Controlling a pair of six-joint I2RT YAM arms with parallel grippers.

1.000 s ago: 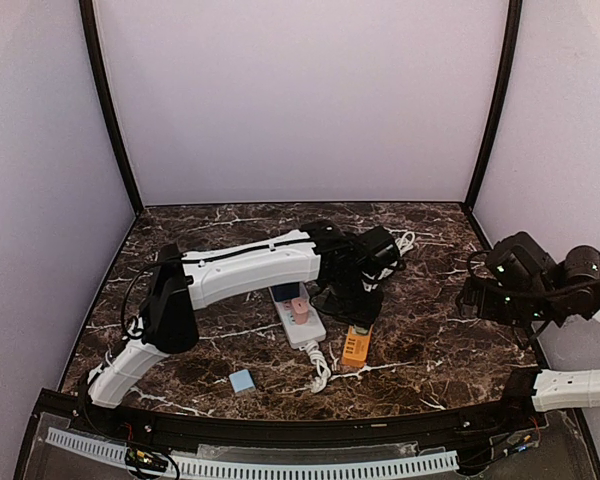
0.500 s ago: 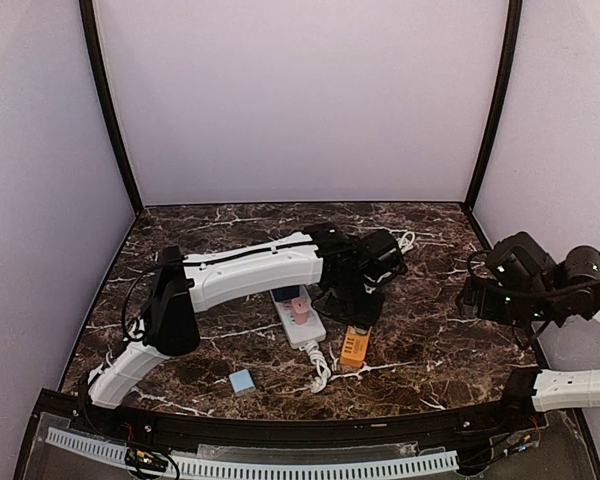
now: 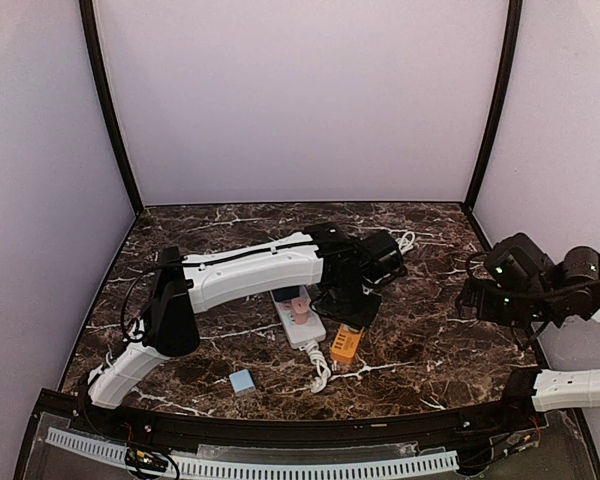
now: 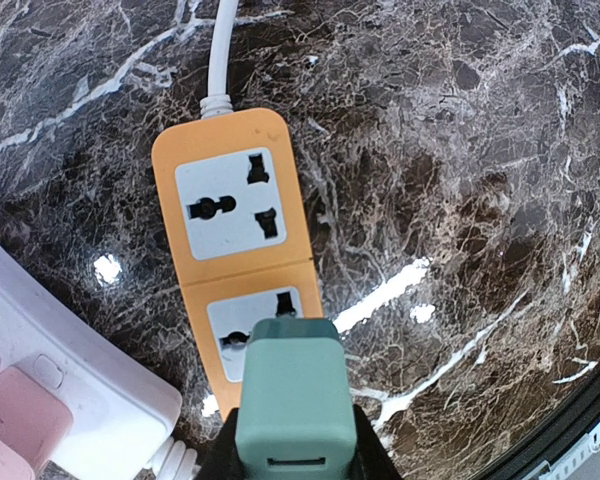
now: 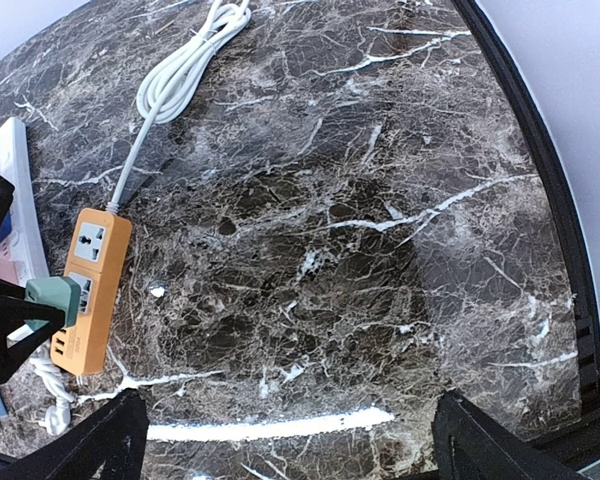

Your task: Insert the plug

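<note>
An orange power strip (image 4: pixel 238 262) with two white sockets lies on the dark marble table; it also shows in the top view (image 3: pixel 344 343) and the right wrist view (image 5: pixel 88 290). My left gripper (image 4: pixel 290 440) is shut on a green plug adapter (image 4: pixel 290 400) and holds it over the strip's near socket (image 4: pixel 255 330), partly covering it. The far socket (image 4: pixel 230 203) is bare. The green plug also shows in the right wrist view (image 5: pixel 54 294). My right gripper (image 5: pixel 290 440) is open and empty, raised at the table's right side (image 3: pixel 480 297).
A white power strip (image 3: pixel 298 322) with a pink plug (image 3: pixel 300 309) in it lies just left of the orange one. A coiled white cable (image 5: pixel 190 65) runs to the back. A small light-blue block (image 3: pixel 242 380) sits near the front edge.
My left gripper with the green plug has shifted slightly left, and the orange strip has slid the same way. The right arm has not moved.
</note>
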